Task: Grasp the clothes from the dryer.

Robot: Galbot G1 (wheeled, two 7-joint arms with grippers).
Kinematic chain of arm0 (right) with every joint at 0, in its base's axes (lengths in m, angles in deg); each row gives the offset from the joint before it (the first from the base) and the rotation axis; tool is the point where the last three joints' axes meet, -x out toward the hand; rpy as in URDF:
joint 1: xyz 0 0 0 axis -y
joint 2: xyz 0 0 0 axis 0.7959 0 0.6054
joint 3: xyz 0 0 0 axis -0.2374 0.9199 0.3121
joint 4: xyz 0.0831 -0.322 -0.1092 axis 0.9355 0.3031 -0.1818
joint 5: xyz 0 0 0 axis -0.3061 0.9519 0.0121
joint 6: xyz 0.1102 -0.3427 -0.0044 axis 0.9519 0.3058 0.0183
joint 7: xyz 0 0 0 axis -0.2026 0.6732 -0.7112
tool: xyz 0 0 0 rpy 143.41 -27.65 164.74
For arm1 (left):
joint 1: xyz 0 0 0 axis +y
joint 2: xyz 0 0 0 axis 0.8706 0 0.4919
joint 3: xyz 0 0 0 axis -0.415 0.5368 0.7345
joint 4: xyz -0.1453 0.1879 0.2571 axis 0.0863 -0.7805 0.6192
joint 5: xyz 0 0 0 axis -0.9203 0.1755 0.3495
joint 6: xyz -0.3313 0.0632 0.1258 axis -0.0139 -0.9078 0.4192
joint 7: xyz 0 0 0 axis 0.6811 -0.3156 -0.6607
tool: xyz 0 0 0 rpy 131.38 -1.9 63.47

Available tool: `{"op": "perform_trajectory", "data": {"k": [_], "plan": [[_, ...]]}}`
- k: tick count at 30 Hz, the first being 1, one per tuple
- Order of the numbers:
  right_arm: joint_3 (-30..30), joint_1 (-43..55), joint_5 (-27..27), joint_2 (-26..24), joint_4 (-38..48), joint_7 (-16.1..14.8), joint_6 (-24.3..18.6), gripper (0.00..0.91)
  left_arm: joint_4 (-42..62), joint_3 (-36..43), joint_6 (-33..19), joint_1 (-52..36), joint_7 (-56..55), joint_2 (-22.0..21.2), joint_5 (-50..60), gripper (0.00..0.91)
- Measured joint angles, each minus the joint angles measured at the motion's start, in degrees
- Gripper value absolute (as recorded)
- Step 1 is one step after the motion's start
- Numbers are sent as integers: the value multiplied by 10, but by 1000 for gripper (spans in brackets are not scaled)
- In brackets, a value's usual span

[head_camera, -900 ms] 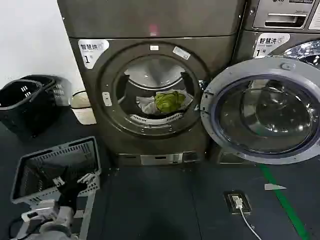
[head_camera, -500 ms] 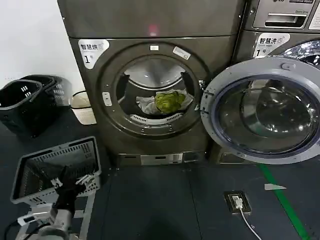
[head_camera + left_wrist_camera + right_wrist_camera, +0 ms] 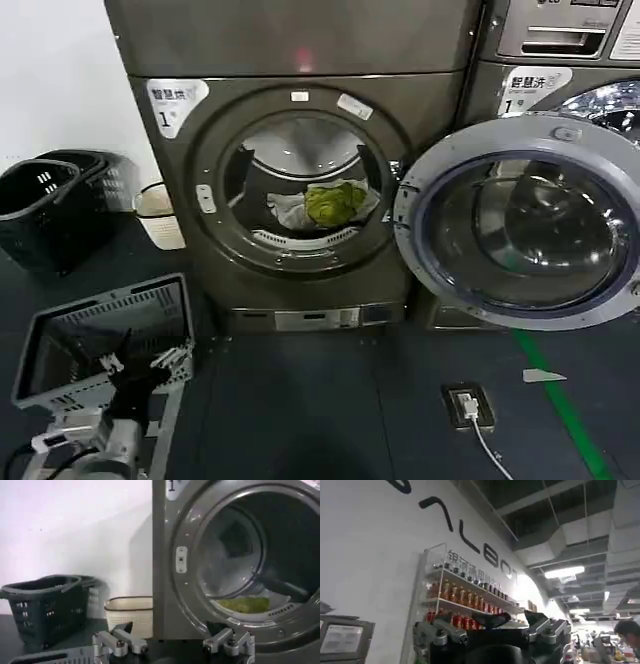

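Note:
The dryer [image 3: 300, 275] stands in the middle of the head view with its round porthole open. Its glass door [image 3: 515, 235] is swung out to the right. The clothes [image 3: 325, 203], a small yellow-green and whitish bundle, lie at the bottom of the drum. My left wrist view shows them [image 3: 242, 604] low inside the porthole of the dryer [image 3: 167, 590]. My left gripper [image 3: 135, 372] hangs low at the near left, over a grey basket, well short of the dryer. Its fingers [image 3: 120, 642] are spread wide, so the left gripper [image 3: 172, 639] is open and empty. My right gripper [image 3: 490, 625] is open and empty, facing a wall with shelves.
A grey mesh basket [image 3: 100, 310] sits on the floor at the near left. A black basket [image 3: 50, 205] and a cream bin [image 3: 158, 215] stand by the wall, left of the dryer. A second machine [image 3: 560, 60] is behind the open door. A floor socket with cable [image 3: 468, 405] lies at the near right.
The head view has shifted slightly, so the dryer sits a little further left. My left gripper has stayed in about the same place over the grey basket, still open.

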State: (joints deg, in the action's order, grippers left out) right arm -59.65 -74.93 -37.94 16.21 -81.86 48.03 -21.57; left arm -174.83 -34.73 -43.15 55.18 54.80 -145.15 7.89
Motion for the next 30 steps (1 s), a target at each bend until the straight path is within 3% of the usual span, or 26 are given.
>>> {"op": "perform_trajectory", "data": {"k": [30], "plan": [[2,4,-1,4,-6,-11,-6,907,-13,0,6,6,3,9,-14,907]]}}
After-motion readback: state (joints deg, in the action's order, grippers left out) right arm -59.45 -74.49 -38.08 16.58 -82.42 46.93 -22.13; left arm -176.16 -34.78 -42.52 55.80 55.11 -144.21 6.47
